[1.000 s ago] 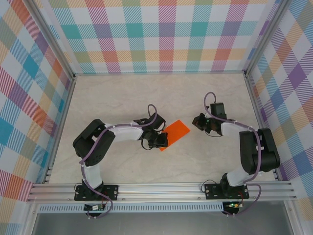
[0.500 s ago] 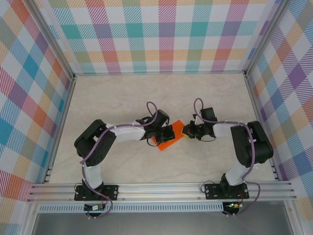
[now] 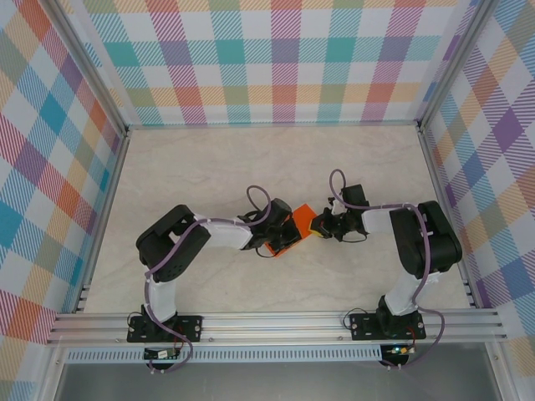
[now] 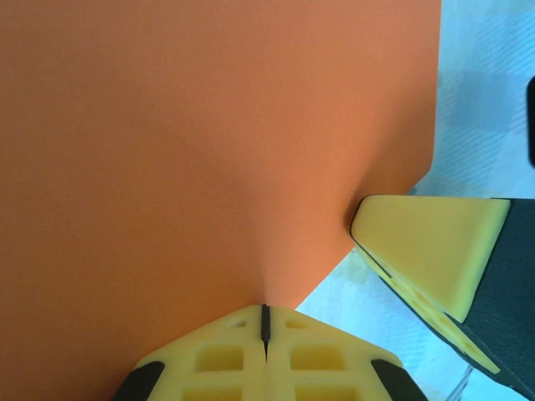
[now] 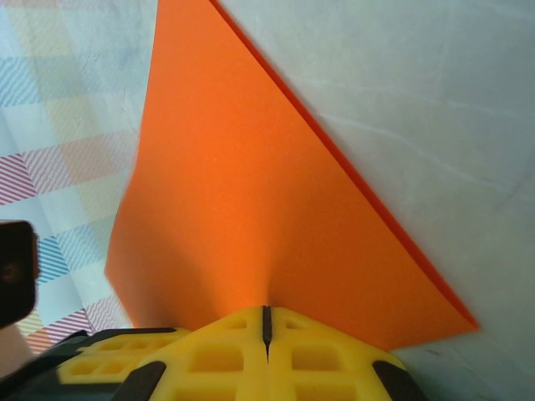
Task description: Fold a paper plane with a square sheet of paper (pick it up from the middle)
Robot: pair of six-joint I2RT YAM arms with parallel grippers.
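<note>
Paper (image 3: 299, 219) under left end effector (image 4: 265, 311), right end effector (image 5: 266, 311).

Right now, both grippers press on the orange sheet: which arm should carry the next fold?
Right, probably. The right gripper presses on the square sheet of paper close to a corner, so it could grip and swing that corner over. The left gripper presses the paper flat, better as an anchor.

Bright, even light from above. The pale counter (image 3: 209, 167) carries only faint, soft shadows and no glare, and the overhead view is sharp. The wrist views are close and soft: the square sheet of paper (image 4: 184, 134) is evenly lit (slightly shaded near the grippers), and the checked backdrop (image 5: 58, 125) is blurred.
</note>
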